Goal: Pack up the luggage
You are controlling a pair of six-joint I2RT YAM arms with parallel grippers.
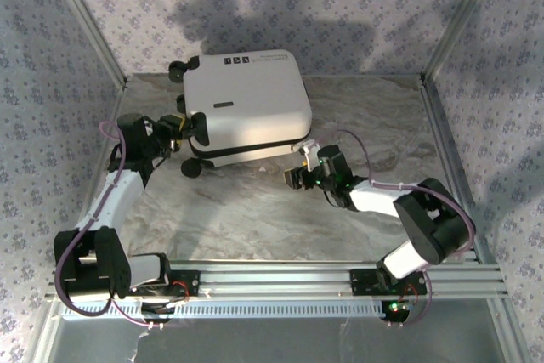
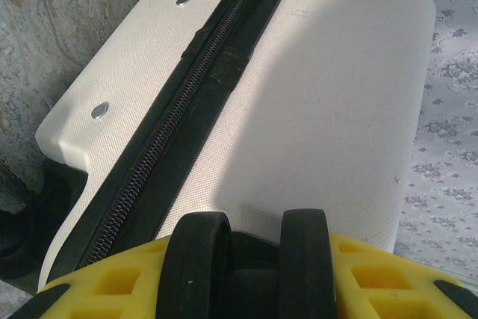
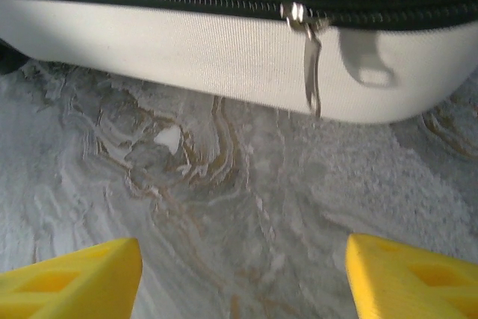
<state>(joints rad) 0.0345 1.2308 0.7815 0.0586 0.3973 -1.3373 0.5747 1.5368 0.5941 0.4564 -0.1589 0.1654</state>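
Luggage (image 1: 246,99) lying flat and zipped, far middle of table (image 1: 255,210), white shell up, wheels toward left. Left gripper (image 1: 191,127) in at that wheel end, fingers (image 2: 104,285) narrowed, clamped either side of twin black wheel (image 2: 196,259). Zipper band (image 2: 179,125) runs away across shell in left wrist view. Right gripper (image 1: 297,169) low by near right corner, fingers (image 3: 82,274) spread wide, just marble between them. Zipper pull (image 3: 311,65) dangling ahead, untouched
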